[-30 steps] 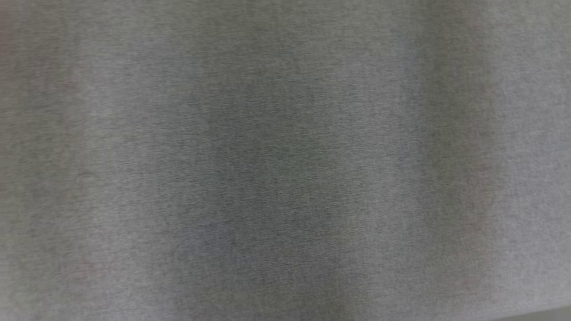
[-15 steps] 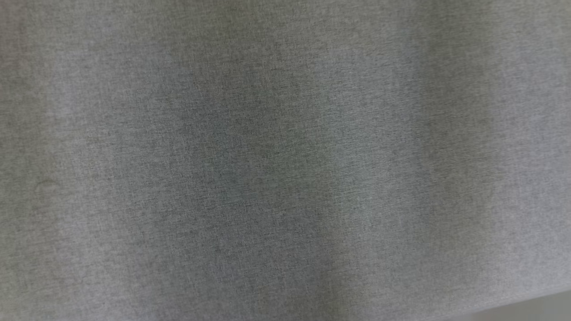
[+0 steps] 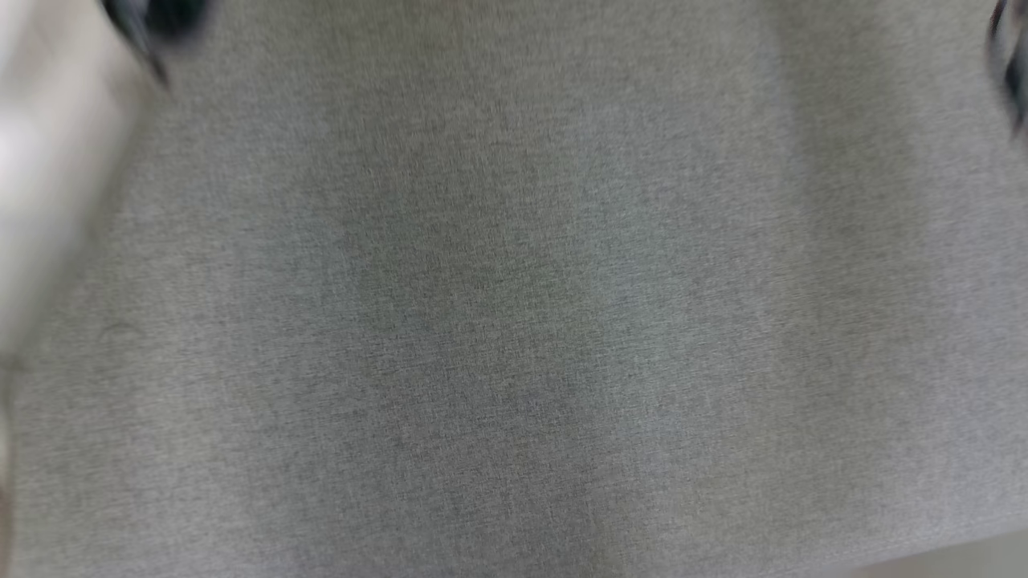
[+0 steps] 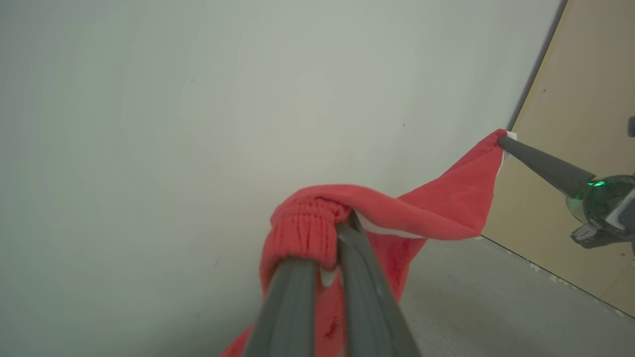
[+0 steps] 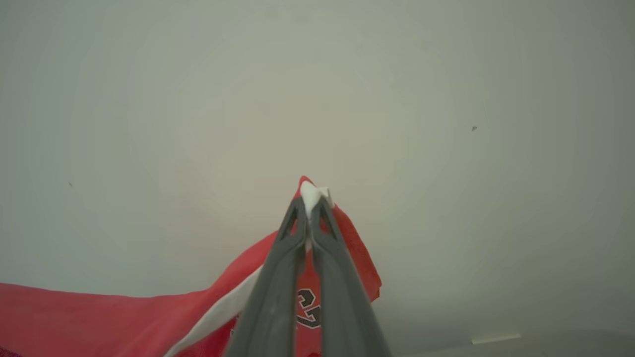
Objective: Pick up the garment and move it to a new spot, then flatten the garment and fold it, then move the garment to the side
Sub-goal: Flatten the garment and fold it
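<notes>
Left gripper (image 4: 343,229) clamped on the ribbed hem of the red fleece garment (image 4: 446,203), right gripper (image 5: 310,201) pinched shut on its white-trimmed corner, so I have it slung aloft before the pale wall (image 4: 198,99); mid-carry, I judge, and next I lower it flat

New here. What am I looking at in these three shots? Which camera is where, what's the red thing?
It is a wheeled robot with two arms, each ending in a two-fingered claw. The blurry picture is from its head camera, looking down at a grey woven surface. The other two come from cameras on the wrists, looking along each claw's fingers. The left claw is shut on a ribbed edge of a red garment; the right claw pinches a white-lined corner. The garment hangs between them, before a pale wall.
</notes>
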`<state>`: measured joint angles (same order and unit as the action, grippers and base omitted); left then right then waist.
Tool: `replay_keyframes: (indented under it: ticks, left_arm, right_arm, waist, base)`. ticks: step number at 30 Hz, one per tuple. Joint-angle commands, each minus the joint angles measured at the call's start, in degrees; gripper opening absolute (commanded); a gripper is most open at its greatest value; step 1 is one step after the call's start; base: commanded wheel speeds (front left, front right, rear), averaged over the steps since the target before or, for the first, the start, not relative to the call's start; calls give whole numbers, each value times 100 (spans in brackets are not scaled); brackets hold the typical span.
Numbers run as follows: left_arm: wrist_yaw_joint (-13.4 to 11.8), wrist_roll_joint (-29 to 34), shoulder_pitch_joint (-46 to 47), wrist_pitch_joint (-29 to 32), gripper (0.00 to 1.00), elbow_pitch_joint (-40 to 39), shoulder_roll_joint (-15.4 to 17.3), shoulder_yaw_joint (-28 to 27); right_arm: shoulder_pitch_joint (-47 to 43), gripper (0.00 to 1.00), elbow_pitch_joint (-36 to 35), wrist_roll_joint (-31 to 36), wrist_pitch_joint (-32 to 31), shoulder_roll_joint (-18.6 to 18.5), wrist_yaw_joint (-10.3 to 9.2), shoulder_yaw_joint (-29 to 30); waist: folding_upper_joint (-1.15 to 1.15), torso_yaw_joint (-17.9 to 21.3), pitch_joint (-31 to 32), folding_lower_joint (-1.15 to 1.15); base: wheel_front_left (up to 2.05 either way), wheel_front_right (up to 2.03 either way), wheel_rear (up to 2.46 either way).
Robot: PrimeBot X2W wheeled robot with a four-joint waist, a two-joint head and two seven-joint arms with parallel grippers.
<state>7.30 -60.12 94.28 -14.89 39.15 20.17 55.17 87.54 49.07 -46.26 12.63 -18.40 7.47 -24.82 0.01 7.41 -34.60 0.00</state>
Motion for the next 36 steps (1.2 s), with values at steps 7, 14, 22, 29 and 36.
replay_keyframes:
  ticks: [7, 14, 22, 29, 36]
  left_arm:
    - [-552, 665, -2418, -25, 0, -1291, 253, -650]
    - [-961, 1092, -4758, -26, 0, -2507, 425, -926]
    - [-999, 1343, -6602, -26, 0, -3165, 588, -729]
    - [-1031, 1635, -7470, -27, 0, -3348, 608, -530]
    - [-992, 1836, -7890, -26, 0, -3382, 537, -475]
  right_arm:
    - [-2602, 0, -1435, -797, 119, -821, 3, -243]
    - [-5004, 0, -2438, -1213, 227, -1045, 3, 111]
    - [-7168, 0, -3200, -1211, 126, -992, 2, 791]
    - [-8664, 0, -3944, -814, -214, -660, 2, 1575]
    - [-9629, 0, -4543, -453, -658, 4, 2, 2299]
  waist:
    - [-1, -71, 806, 0]
    - [-1, -73, 1370, 0]
    - [-1, -202, 1834, 0]
    - [-1, -261, 2000, 0]
    - [-1, -327, 2118, 0]
  base:
    - [0, 0, 0]
    - [0, 0, 0]
    - [0, 0, 0]
    - [0, 0, 0]
    - [0, 0, 0]
